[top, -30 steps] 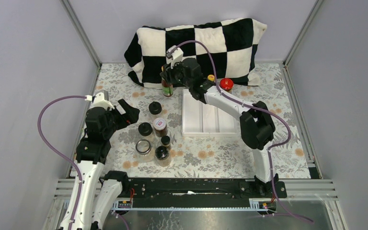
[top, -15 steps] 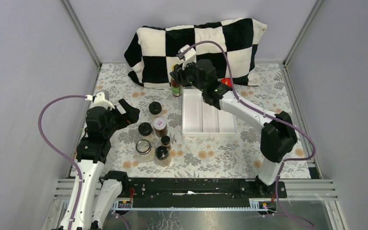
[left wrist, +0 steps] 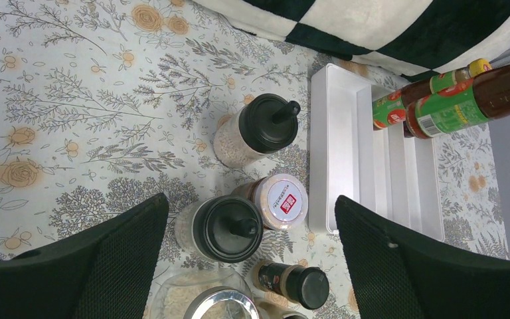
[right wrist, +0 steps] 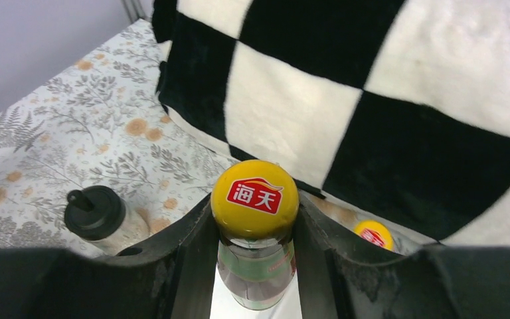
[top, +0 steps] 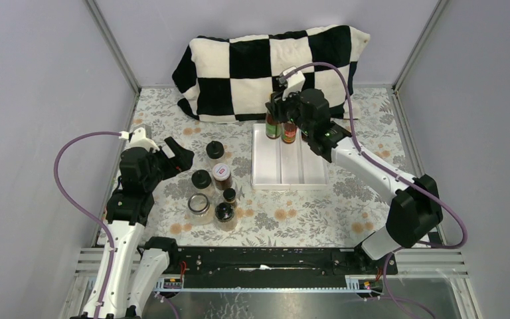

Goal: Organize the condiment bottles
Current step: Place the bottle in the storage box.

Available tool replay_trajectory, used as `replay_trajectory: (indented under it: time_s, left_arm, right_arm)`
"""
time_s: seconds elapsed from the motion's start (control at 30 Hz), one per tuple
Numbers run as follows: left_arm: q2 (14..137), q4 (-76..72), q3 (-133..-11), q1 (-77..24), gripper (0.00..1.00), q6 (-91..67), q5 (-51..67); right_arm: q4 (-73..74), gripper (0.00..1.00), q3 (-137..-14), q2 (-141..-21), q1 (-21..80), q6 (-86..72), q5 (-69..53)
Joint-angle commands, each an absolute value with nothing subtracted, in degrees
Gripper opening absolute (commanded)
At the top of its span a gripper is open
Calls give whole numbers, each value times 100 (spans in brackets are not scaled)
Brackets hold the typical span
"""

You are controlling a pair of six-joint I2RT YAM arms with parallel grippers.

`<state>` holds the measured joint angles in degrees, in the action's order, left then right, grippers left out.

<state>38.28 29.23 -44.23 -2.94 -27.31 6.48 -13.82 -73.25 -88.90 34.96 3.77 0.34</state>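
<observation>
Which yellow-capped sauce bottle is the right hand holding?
The sauce bottle centred in the right wrist view, its neck pinched in the right hand; the other yellow-capped bottle stands free beyond it.

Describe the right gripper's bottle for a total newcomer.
Start at the checkered pillow; the white tray lies just in front. At the tray's far end, it's the yellow-capped bottle clamped in the right gripper; its twin stands free.

A floral tablecloth [top: 305, 212] covers the table. A black-and-white checked cushion [top: 272, 63] lies along its far edge, against the grey back wall [top: 252, 16]. A white rectangular tray [top: 285, 169] sits on the cloth just in front of the cushion, its length running front to back. It seems split into three narrow channels.
</observation>
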Motion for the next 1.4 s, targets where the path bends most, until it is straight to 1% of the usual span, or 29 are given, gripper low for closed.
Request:
replay_trajectory:
  time_s: [0.0, 0.3, 0.57, 0.73, 1.1, 1.37]
  left_arm:
    - [3828, 2750, -4377, -299, 99, -2646, 696]
    - [3831, 2737, -4381, -299, 99, -2643, 694]
    - [3840, 2735, -4386, -299, 99, -2646, 694]
    - [3848, 2737, -4386, -299, 99, -2638, 703]
    - [3889, 2737, -4394, -299, 99, -2628, 713]
    - [3883, 2738, -4395, -299, 99, -2627, 669]
  right_arm:
    - [-2045, 6, -7235, -8272, 3292, 262, 160]
    - [-1925, 5, -6754, -8066, 3151, 332, 385]
    - [-2101, 4, -6112, -7800, 2982, 314, 564]
    - [-2329, 4, -5812, -7730, 2762, 189, 415]
    - [-2968, 3, -5546, -8117, 2591, 35, 67]
    - [-3171, 2, -5522, -8437, 2593, -183, -147]
